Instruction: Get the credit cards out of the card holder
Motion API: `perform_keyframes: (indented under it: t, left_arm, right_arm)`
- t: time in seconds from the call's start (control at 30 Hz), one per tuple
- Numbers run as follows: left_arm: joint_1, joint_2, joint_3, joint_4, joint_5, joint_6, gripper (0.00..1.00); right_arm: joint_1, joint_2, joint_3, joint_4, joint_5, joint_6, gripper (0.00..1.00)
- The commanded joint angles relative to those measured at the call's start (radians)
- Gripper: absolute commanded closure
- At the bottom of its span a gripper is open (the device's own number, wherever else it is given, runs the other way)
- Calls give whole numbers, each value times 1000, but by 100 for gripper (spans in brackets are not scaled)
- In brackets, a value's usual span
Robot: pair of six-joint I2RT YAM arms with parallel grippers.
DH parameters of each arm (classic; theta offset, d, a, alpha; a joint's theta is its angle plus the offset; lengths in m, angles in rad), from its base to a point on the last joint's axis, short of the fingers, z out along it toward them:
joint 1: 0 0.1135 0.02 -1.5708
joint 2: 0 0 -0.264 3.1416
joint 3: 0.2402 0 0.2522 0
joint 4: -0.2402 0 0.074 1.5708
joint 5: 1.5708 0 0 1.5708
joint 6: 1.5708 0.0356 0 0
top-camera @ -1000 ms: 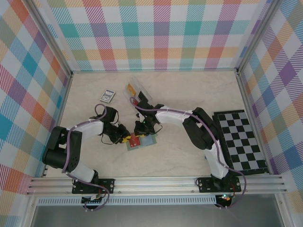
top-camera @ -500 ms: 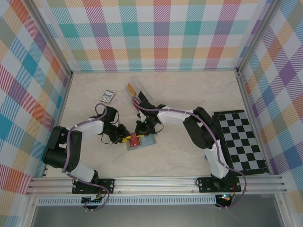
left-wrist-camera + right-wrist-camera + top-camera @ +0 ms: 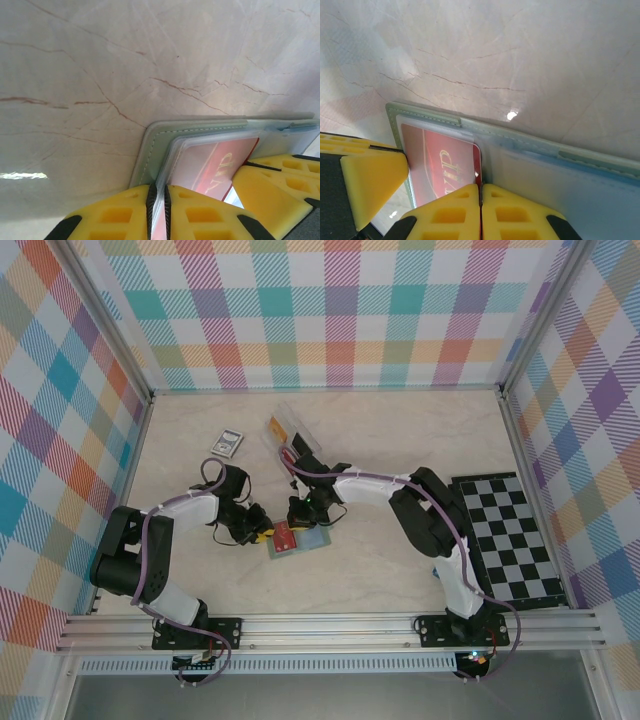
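The soft sage-green folding card holder (image 3: 315,539) lies open on the pale marble-look table (image 3: 420,440). It is a little left of the middle and closer to the near edge than to the far edge. Its long side runs left to right, a bit tilted.

A flat red credit card (image 3: 440,155) with gold letters sits in the left half, under a clear pocket.

The left gripper (image 3: 158,205) comes in from the left end of the card holder. Its yellow fingers are slightly open, with a thin pale layer of the holder between them. I think it is holding the card holder down.

The right gripper (image 3: 481,205) comes in from the far side. Its fingers are pressed together right at the edge of the red card. Both grippers are at the same half, very close to each other. The right one looks best placed to pull the card.

I think the pull should go straight along the pocket while the left gripper keeps the holder in place.

Some things are hard to see:
- whether the right fingers have the card itself or just the clear pocket skin
- which side the pocket opens on
- whether more cards sit behind the red one
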Motion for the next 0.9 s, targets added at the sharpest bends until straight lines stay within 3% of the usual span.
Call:
perform_keyframes:
  t: [0.0,0.37,0.87]
  left_arm:
    - [-7,-4,10,-35,1,23,84]
    - [-43,-21,15,29,75,37,84]
    - [-56,56,24,-98,-72,64,90]
  right_arm:
    - [-8,-17,-27,-59,50,5,92]
    - [-16,-18,-42,-30,18,17,93]
    - [-56,-16,-115,125,-194,24,84]
